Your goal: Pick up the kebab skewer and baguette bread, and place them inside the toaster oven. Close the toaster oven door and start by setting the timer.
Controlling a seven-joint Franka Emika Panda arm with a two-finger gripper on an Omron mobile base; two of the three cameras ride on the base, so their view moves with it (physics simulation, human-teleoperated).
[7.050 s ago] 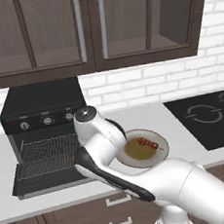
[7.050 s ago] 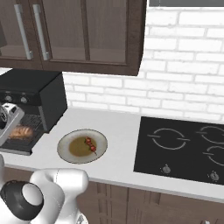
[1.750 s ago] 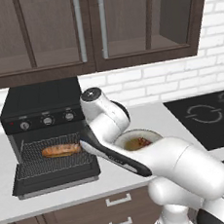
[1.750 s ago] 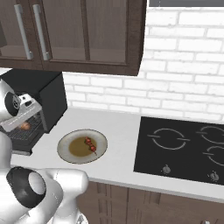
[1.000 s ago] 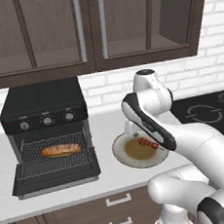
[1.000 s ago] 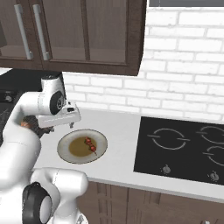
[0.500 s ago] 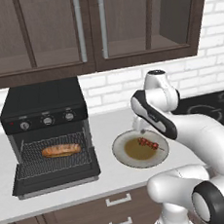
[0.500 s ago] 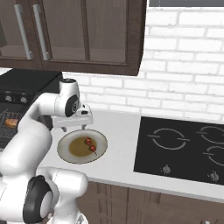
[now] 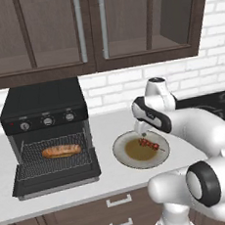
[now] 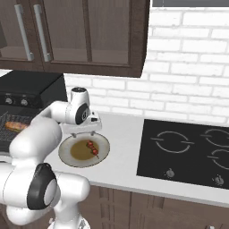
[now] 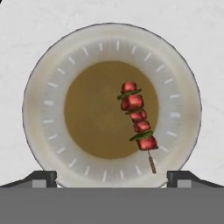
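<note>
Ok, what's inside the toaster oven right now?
The baguette bread lies on the wire rack inside the toaster oven, its door down. The deeper interior is too dark to make out.

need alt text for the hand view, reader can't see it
Looking straight down at a round plate with a pale rim and brown centre on a white counter, holding a kebab skewer of red chunks right of centre, its stick end pointing to the bottom edge. The open gripper has two dark fingertips wide apart at the bottom.
</note>
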